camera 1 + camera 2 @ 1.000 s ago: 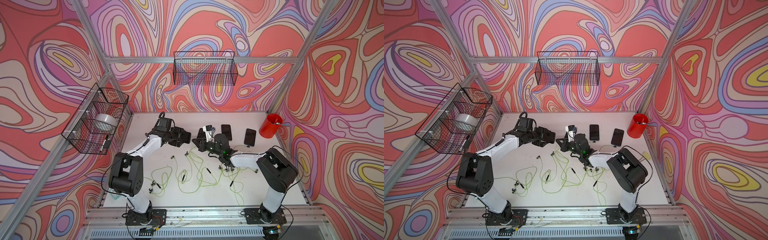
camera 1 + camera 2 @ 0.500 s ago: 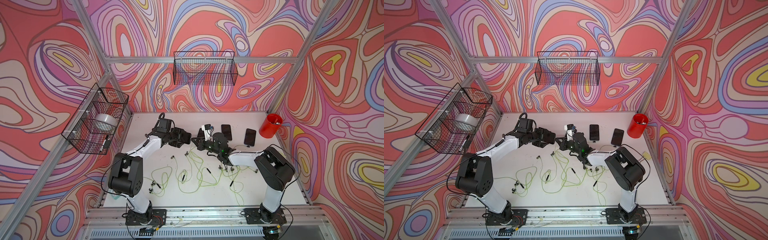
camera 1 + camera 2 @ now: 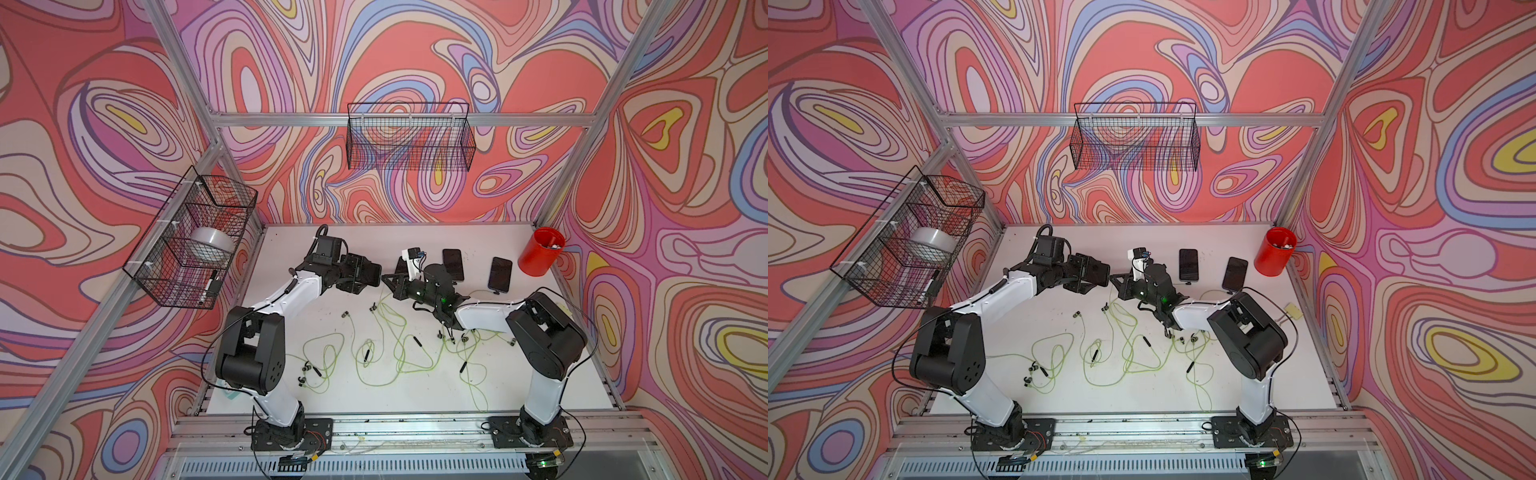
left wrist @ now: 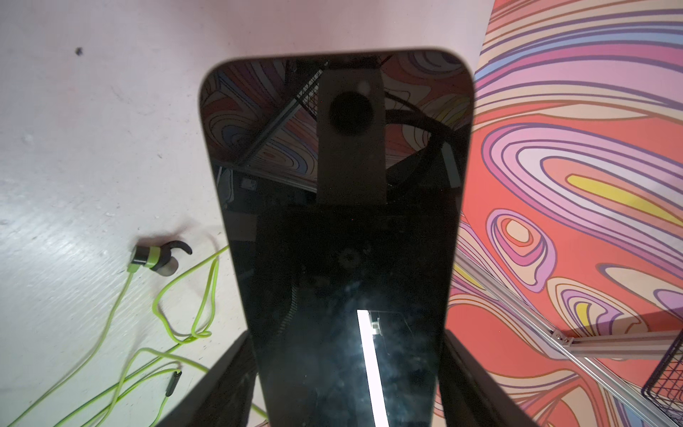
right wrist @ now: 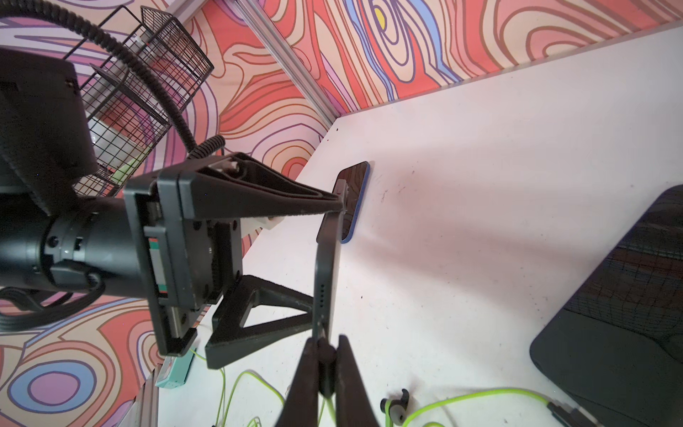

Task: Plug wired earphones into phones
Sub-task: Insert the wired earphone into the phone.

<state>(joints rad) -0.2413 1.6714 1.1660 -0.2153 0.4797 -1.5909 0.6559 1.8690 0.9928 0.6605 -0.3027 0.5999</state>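
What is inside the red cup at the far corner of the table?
Near the rim of the red cup, small whitish things show; what they are is unclear. Its wall hides the bottom.

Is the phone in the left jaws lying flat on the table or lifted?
Lifted. In the right wrist view the flat black glossy smartphone is clamped in the left gripper, edge-on above the white tabletop.
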